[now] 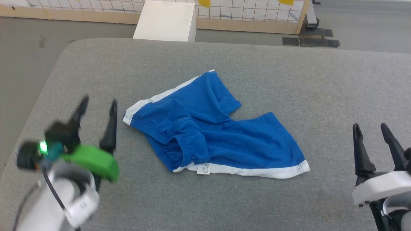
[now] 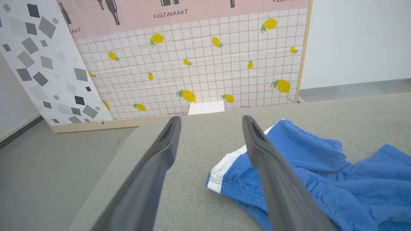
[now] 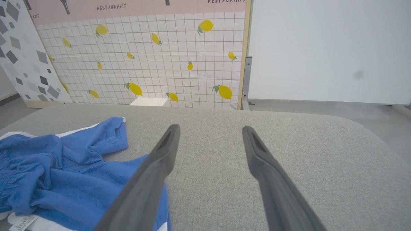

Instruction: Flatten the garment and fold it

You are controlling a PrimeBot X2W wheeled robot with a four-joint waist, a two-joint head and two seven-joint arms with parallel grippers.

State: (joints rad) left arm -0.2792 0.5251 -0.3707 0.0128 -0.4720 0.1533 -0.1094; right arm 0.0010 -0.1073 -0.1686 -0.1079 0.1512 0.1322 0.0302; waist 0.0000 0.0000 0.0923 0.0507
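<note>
The royal-blue shorts (image 1: 212, 128) lie crumpled in the middle of the grey padded table (image 1: 289, 80), white trim along the near hem and far-left edge, a small white label (image 1: 203, 168) at the front. No print shows. My left gripper (image 1: 99, 105) hovers open just left of the white-trimmed corner (image 2: 221, 170); nothing sits between its fingers (image 2: 160, 150). My right gripper (image 1: 371, 127) stands open to the right of the shorts (image 3: 64, 173), clear of the cloth, its fingers (image 3: 260, 154) over bare table.
Beyond the table's far edge stand a white box (image 1: 165, 21) and a lemon-patterned tiled panel (image 2: 192, 64) on the grey floor. The table's rounded left edge (image 1: 41, 93) is close to my left arm.
</note>
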